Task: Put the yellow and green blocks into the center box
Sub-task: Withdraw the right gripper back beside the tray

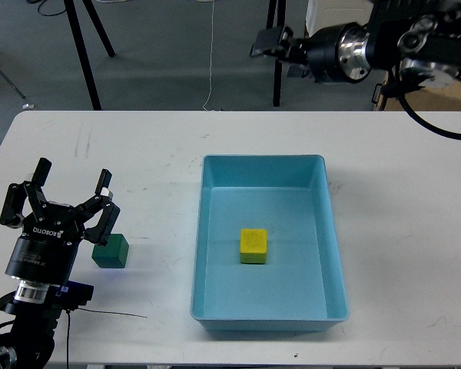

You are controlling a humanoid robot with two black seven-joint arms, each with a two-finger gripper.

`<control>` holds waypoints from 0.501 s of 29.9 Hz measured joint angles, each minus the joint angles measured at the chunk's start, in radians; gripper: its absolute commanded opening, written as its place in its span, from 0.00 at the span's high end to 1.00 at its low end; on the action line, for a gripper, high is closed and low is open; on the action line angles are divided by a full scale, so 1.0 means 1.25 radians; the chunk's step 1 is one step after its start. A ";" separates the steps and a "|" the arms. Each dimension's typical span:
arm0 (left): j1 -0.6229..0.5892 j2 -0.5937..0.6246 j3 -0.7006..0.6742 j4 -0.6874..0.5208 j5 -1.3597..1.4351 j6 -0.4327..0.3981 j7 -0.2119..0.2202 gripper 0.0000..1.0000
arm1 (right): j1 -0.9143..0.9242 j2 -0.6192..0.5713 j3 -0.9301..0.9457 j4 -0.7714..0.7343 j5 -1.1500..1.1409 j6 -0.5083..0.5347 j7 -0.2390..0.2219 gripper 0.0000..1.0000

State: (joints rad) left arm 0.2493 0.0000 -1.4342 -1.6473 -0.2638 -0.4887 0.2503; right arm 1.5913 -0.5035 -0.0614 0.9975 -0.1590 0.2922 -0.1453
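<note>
My left gripper (71,178) gapes wide, empty, just left of the green block (111,251): likely light, rigid; I'd pinch opposite flat sides.

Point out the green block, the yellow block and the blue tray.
green block (111,251), head view, on its front face.
yellow block (253,241), head view, on its top face.
blue tray (262,160), head view, on its far wall.

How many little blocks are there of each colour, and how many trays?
Yellow block: 1, lying inside the tray
Green block: 1, on the table beside the left gripper
Light blue tray: 1
Total: 3 things
</note>
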 measured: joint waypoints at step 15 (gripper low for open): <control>-0.012 0.000 0.000 0.016 0.000 0.000 0.000 0.00 | -0.591 -0.033 0.778 -0.126 0.457 0.157 0.018 0.08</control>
State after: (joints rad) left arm 0.2348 0.0000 -1.4343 -1.6274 -0.2635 -0.4887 0.2500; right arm 0.8521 -0.5446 0.9111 0.8405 0.4120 0.4884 -0.1229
